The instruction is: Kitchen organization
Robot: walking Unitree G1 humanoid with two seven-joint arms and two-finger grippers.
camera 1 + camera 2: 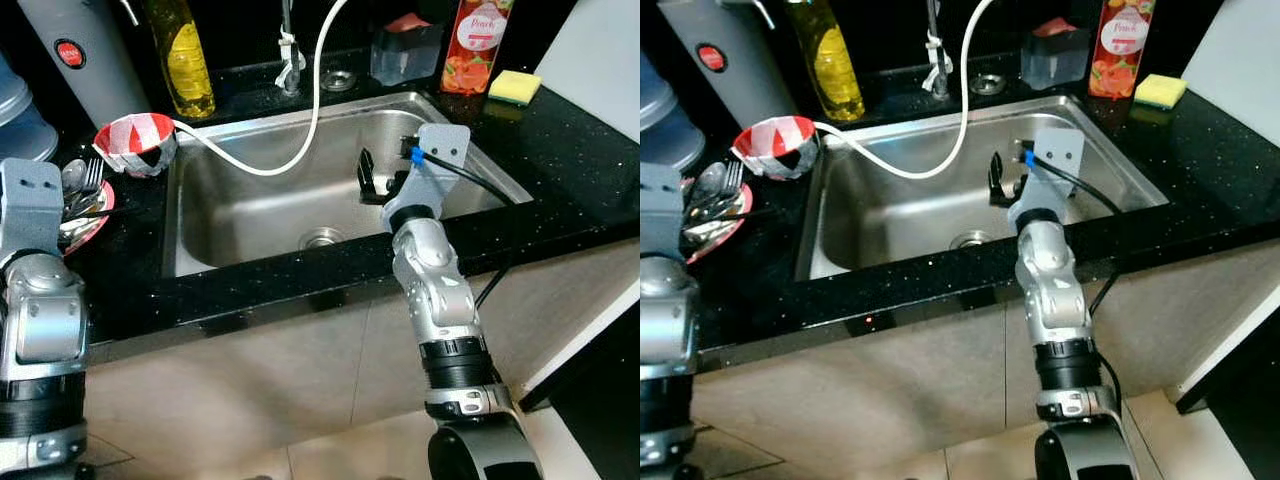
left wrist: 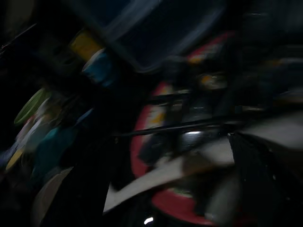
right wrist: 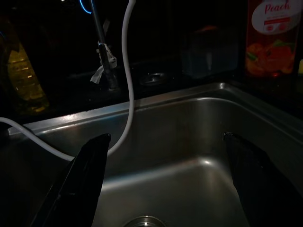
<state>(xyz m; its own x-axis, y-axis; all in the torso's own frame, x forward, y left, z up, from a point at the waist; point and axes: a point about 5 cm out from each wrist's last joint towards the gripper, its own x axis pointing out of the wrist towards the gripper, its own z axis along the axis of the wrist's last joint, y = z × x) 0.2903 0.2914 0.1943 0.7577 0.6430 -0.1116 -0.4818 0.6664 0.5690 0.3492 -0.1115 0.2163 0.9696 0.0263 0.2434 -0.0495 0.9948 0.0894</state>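
Right gripper (image 1: pixel 366 178) over the sink (image 1: pixel 250 215), fingers spread wide, holding nothing
Left gripper's state cannot be told; plate (image 1: pixel 95 222) with cutlery (image 1: pixel 82 190) and bowl (image 1: pixel 137 143) sit on the worktop (image 1: pixel 590 170)

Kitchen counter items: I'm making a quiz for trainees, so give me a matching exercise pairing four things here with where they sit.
Things:
1. red and white bowl
2. yellow sponge
3. right gripper
4. white hose

Places:
A. on the counter at the sink's far right corner
B. over the sink basin, fingers apart
C. on the counter left of the sink
D. draped down into the sink and over its left rim

Pairs: 1-C, 2-A, 3-B, 4-D
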